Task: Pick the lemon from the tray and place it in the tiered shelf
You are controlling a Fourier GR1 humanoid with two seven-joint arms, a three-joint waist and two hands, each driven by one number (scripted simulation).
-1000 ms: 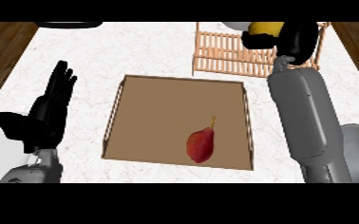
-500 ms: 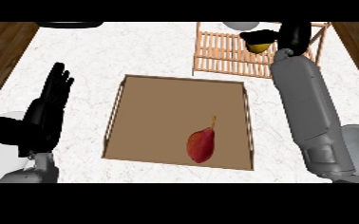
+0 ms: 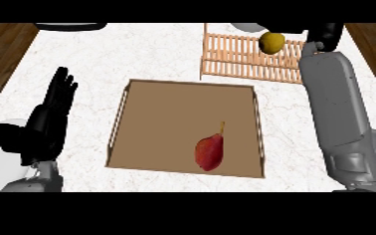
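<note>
The yellow lemon (image 3: 272,43) lies on the slatted wooden tiered shelf (image 3: 235,59) at the back right of the counter. My right hand (image 3: 327,35) is just to the right of the lemon, apart from it, open and partly cut off at the view's top. The brown tray (image 3: 121,117) sits in the middle of the counter. My left hand (image 3: 51,112) rests open at the left edge, fingers up, well away from the tray and the shelf.
A red fruit with a thin stem (image 3: 209,151) lies in the tray's front right part. A dark grey rounded object (image 3: 70,26) shows at the back left, and a light grey one (image 3: 249,27) behind the shelf. Wooden floor borders the white marble counter on both sides.
My right hand carried the lemon down onto the shelf and let go of it; the hand has drawn off to the right. The left hand has barely moved.
</note>
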